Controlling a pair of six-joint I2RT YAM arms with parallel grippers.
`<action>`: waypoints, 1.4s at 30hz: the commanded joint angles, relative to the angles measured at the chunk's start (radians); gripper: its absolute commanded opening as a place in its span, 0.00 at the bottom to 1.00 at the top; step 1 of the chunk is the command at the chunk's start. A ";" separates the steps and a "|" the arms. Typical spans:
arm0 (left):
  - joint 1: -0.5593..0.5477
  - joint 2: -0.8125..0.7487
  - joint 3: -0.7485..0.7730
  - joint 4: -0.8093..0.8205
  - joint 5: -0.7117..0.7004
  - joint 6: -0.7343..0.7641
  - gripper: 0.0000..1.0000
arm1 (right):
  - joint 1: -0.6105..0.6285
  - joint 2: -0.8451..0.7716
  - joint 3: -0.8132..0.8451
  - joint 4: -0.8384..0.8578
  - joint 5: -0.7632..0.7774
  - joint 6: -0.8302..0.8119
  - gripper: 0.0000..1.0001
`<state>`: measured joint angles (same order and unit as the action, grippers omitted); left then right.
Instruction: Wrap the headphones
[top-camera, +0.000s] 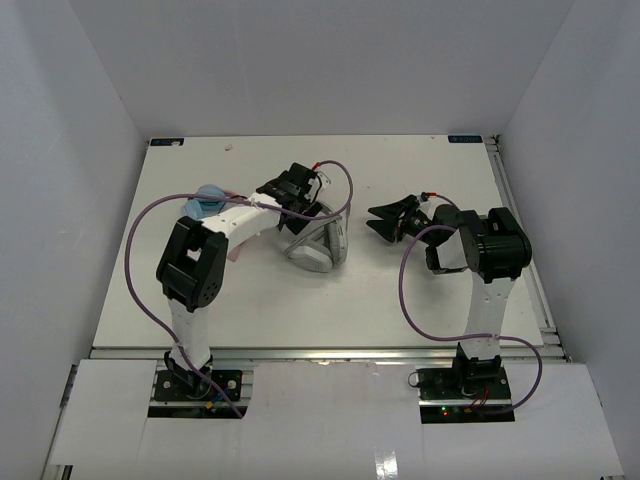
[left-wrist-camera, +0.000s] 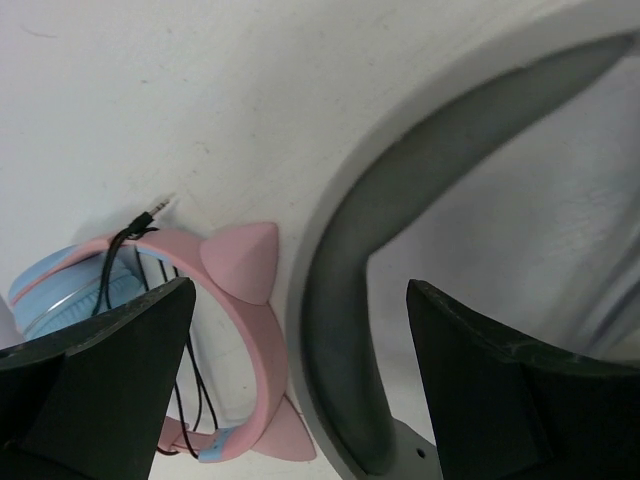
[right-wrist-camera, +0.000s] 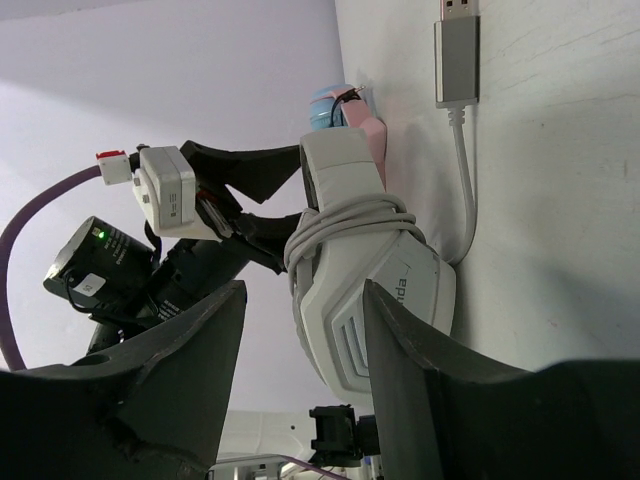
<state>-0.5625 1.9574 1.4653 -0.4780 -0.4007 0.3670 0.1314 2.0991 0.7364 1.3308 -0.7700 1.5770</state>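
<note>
The left gripper (left-wrist-camera: 300, 295) hung wide open over the headphones (top-camera: 318, 245); the right gripper (top-camera: 374, 222) was about half open nearby, not touching them.

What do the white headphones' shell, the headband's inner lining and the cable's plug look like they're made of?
Shell of the headphones: probably hard plastic, smooth matte, with moulded panels. The headband lining: seemingly soft padding, dull grey. The plug: silvery sleeve, metal or metallic plastic.

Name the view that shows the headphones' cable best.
Right wrist: the cable shows coiled around the headphones, its plug on the table. Top external shows the headphones too small for it; left wrist shows only the headband.
</note>
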 joint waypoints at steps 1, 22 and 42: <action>0.007 -0.008 0.054 -0.084 0.111 -0.021 0.98 | -0.010 -0.024 -0.008 0.288 -0.012 -0.029 0.56; 0.009 -0.006 0.139 -0.254 0.181 -0.090 0.98 | -0.013 -0.082 -0.014 0.096 0.003 -0.194 0.53; 0.056 -0.017 0.193 -0.299 0.289 -0.164 0.98 | -0.013 -0.079 -0.015 0.067 0.011 -0.227 0.50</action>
<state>-0.5153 1.9835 1.6215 -0.7811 -0.1396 0.2190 0.1238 2.0521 0.7219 1.3281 -0.7654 1.3835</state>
